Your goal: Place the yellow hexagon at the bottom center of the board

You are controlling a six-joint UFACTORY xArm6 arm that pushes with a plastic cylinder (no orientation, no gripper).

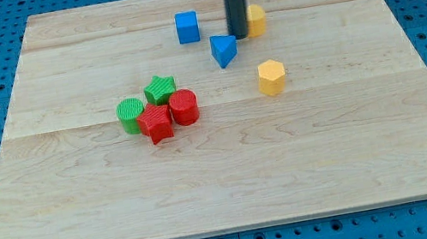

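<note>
The small yellow plastic hexagon block [272, 77] sits on the pale wooden board counter [235, 194], right of centre and in the upper half of the view, well apart from the bottom centre where it belongs. It looks light, rigid and smooth-sided, so I judge it will slide readily on the wood and may spin if struck off-centre; the best contact is its flat far face, toward the view's top, pushed squarely through its middle and slightly toward the view's left. There are no fingers on this rig, only the dark rod, so nothing is held or clamped. My tip [240, 37] stands near the view's top, just beside a second yellow block [255, 20] of unclear shape, partly hidden behind the rod, and just above the blue triangular block [223, 49]; whether it touches either I cannot tell. The blue cube [187, 26] lies to the view's left of the rod. A tight cluster sits left of centre: green star block [159, 88], green cylinder [132, 114], red star-like block [156, 123] and red cylinder [184, 107], touching one another. No containers are present.
</note>
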